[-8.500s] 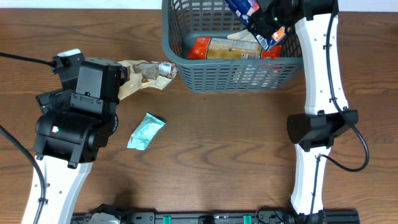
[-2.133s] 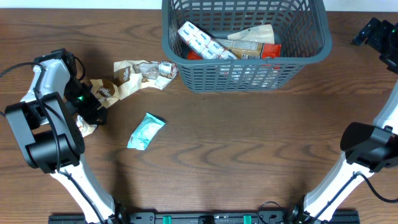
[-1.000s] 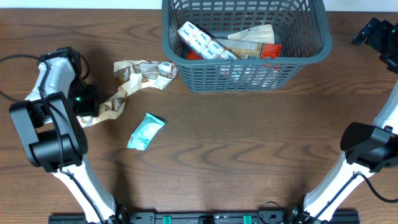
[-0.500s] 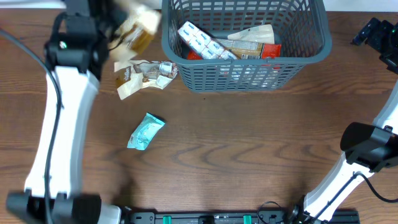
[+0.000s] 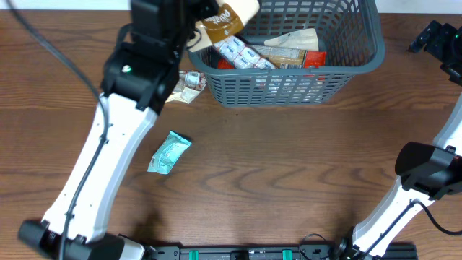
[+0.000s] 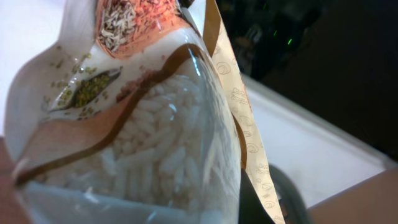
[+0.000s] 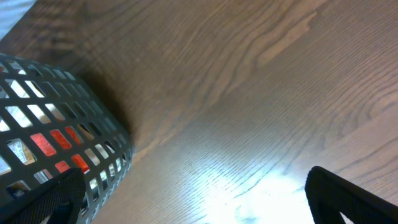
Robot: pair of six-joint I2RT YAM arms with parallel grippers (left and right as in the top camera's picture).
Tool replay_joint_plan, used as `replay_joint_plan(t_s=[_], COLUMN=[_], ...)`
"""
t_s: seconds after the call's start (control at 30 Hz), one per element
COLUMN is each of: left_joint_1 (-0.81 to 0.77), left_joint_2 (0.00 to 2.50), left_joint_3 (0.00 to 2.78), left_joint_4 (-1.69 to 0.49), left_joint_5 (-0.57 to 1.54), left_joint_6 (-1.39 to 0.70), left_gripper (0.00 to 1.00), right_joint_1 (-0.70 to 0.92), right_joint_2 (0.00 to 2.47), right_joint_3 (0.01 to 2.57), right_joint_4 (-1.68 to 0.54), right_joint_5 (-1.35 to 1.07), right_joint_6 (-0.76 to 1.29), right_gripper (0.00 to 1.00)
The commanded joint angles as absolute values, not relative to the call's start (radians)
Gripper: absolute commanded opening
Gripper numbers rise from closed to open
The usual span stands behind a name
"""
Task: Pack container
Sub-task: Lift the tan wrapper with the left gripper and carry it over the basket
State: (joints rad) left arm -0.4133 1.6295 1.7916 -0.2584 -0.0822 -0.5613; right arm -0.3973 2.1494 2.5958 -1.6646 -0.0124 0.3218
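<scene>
The container (image 5: 289, 87), a dark grey-blue lattice basket, stands at the back of the table, and its corner (image 7: 59, 146) shows in the right wrist view. Inside lie a white-and-blue packet (image 5: 234, 49), a cream packet (image 5: 292, 40) and a red packet (image 5: 315, 59). My left gripper (image 5: 202, 25) is shut on a brown-and-cream snack packet (image 5: 229, 17), which hangs over the basket's left rim. That packet (image 6: 143, 137) fills the left wrist view and hides the fingers. Right of the basket, my right gripper (image 7: 199, 205) stands open and holds nothing.
A crumpled brown-and-white packet (image 5: 184, 83) lies on the wooden table just left of the basket, partly under my left arm. A teal packet (image 5: 170, 153) lies nearer the front. The right arm's base (image 5: 426, 173) stands at the front edge.
My left arm has lifted the brown-and-cream packet from the table at the far left and swung it right, over the basket's left rim. The right arm has moved to the right and opened its gripper.
</scene>
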Motion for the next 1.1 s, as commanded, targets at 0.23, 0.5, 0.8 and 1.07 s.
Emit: replay_joint_plan(t_s=[0.23, 0.5, 0.8, 1.07], left_joint_1=[-0.418, -0.439, -0.451, -0.450], left_joint_2=[1.761, 1.823, 1.871, 1.880], left_joint_3=[1.802, 1.802, 1.802, 1.801], left_joint_4=[-0.222, -0.231, -0.290, -0.335], left_joint_5=[0.022, 0.068, 0.068, 0.059], left_joint_6=[-0.592, -0.591, -0.581, -0.580], left_gripper=[0.06, 0.05, 0.06, 0.13], right_joint_1=[-0.391, -0.391, -0.391, -0.391], right_joint_2=[2.140, 2.140, 2.140, 2.140], right_joint_3=[2.591, 2.591, 2.591, 2.591], right_joint_4=[-1.668, -1.668, -1.668, -1.668], right_joint_5=[-0.019, -0.020, -0.019, -0.020], right_joint_6=[0.321, 0.321, 0.321, 0.321], right_gripper=[0.99, 0.99, 0.99, 0.99])
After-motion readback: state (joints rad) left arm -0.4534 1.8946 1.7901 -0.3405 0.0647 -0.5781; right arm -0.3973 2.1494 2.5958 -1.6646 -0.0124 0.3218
